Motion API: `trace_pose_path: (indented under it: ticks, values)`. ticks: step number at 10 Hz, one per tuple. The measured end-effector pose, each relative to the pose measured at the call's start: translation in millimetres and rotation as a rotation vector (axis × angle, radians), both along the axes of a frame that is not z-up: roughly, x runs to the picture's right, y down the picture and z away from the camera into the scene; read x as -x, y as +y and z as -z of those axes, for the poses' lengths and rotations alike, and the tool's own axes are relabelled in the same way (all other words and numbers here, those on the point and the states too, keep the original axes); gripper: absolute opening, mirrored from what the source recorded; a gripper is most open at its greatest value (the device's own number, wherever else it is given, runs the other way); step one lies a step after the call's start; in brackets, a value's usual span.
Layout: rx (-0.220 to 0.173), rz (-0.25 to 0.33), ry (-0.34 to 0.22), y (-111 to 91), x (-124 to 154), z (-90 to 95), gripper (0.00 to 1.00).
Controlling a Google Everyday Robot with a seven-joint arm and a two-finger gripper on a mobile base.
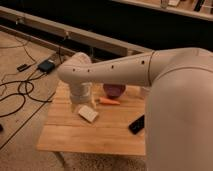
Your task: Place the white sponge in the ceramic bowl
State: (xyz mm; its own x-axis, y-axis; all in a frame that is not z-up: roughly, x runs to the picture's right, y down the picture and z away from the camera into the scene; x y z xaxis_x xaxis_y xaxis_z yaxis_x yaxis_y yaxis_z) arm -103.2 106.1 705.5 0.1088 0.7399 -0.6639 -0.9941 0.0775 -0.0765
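The white sponge point(88, 114) is a small cream block lying flat on the wooden table point(75, 137), left of centre. The ceramic bowl point(114, 90) is dark purple-maroon and stands at the table's back, partly hidden behind my arm. My gripper point(79, 104) hangs at the end of the white arm, pointing down at the table just left of and behind the sponge, close to it. It is mostly hidden by the wrist.
An orange carrot-shaped item point(109, 101) lies between the sponge and the bowl. A black flat object point(136, 124) lies at the table's right. My arm point(130, 75) spans the table's back. Cables point(20, 92) and a dark box point(46, 65) lie on the floor at left.
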Motion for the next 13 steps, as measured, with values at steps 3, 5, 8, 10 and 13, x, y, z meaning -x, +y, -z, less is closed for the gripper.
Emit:
trace_pose_path:
  ticks: [3, 5, 8, 10, 13]
  values:
    - [0.029, 0.252, -0.042, 7, -22, -21.2, 0.65]
    - [0.031, 0.421, -0.067, 5, -27, -39.7, 0.65]
    - [0.034, 0.675, -0.163, 14, -15, -71.4, 0.65]
    - [0.036, 0.738, -0.255, 29, 1, -88.9, 0.65]
    - [0.026, 0.740, -0.343, 41, 11, -105.5, 0.65]
